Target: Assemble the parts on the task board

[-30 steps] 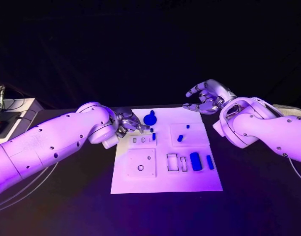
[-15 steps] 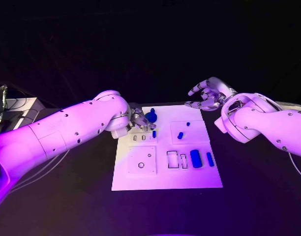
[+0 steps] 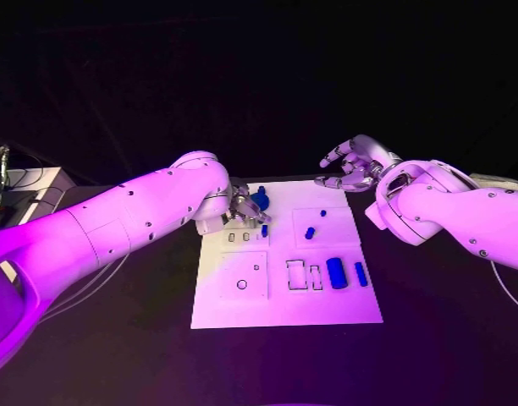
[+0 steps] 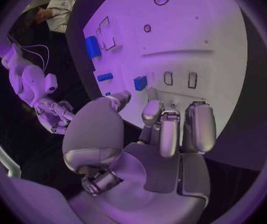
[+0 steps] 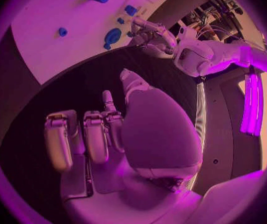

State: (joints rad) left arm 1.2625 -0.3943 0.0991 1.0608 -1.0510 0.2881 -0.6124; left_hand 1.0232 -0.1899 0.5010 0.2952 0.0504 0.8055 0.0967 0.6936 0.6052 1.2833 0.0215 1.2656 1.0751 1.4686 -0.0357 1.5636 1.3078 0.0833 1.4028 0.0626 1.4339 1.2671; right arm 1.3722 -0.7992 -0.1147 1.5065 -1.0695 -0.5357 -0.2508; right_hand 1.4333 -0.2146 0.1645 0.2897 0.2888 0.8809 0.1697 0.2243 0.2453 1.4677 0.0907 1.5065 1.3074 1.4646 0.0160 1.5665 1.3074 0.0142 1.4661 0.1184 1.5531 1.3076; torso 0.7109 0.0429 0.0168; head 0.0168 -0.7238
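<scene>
Board (image 3: 286,296) lies white at the centre of the head view on the black table (image 3: 454,338), with a round blue part (image 3: 259,201) at its upper left corner, 2 small blue parts (image 3: 311,233) right of centre and 2 longer blue bars (image 3: 336,275) lower right. Left hand (image 3: 242,211) sits at the board's upper left edge, just beside the round part, fingers bent downward; whether it touches any part cannot be told from here. Right hand (image 3: 355,165) hovers above and beyond the board's upper right corner, fingers spread wide and holding nothing. Left wrist view: the left hand (image 4: 165,134) has its fingers (image 4: 198,124) curled toward the board (image 4: 190,45) edge with nothing between them, and a small blue block (image 4: 140,82) stands just beyond the fingertips. Right wrist view: the right hand (image 5: 102,134) is empty, fingers apart over the table (image 5: 83,84), well apart from the board (image 5: 65,10), where the round part (image 5: 113,36) lies by the left hand (image 5: 149,35).
</scene>
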